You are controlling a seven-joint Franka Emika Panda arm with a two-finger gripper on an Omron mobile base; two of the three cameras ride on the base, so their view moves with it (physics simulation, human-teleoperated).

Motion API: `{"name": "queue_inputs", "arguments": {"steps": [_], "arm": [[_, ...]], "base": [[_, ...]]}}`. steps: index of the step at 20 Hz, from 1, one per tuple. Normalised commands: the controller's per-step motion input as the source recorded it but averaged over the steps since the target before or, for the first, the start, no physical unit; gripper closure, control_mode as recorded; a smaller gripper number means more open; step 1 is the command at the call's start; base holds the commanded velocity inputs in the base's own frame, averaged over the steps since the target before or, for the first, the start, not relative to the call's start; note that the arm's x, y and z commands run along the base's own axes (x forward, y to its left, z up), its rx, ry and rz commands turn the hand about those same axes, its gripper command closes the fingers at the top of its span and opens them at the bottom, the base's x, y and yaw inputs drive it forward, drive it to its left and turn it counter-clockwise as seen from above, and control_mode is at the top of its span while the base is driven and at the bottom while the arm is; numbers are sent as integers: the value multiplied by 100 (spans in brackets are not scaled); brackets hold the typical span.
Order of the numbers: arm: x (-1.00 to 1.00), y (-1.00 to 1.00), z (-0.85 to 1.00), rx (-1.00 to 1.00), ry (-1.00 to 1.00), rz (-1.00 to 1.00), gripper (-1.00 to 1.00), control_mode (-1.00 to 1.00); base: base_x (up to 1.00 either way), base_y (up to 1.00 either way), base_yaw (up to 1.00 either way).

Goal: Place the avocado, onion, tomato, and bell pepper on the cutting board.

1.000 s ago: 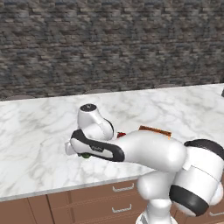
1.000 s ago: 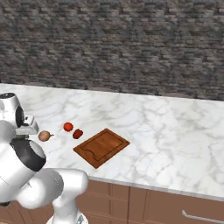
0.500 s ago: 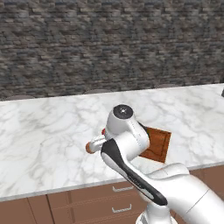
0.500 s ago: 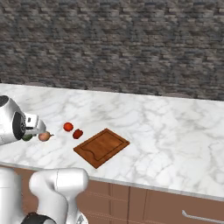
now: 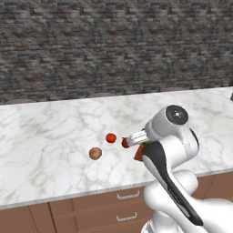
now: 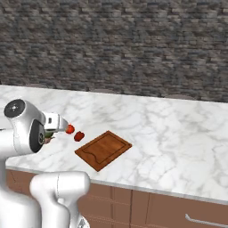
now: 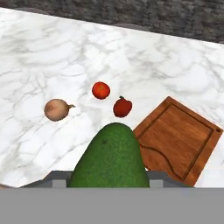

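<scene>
Hand (image 7: pixel 109 186) grips the avocado (image 7: pixel 110 159), its long axis pointing straight out ahead.

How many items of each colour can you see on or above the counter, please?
Red: 2, the tomato and the bell pepper
Tan-brown: 1, the onion
Green: 1, the avocado
Reddish-brown: 1, the cutting board
Total: 5
</scene>
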Motion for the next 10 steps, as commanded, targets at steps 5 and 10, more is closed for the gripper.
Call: {"name": "queue_inputs", "arguments": {"steps": [5,10], "arm": [[11,-100,39,0,-1,-8,100,-100],[23,-88,3,0,0,-9,100,-100]], "base": [[0,0,0],[0,0,0]]}}
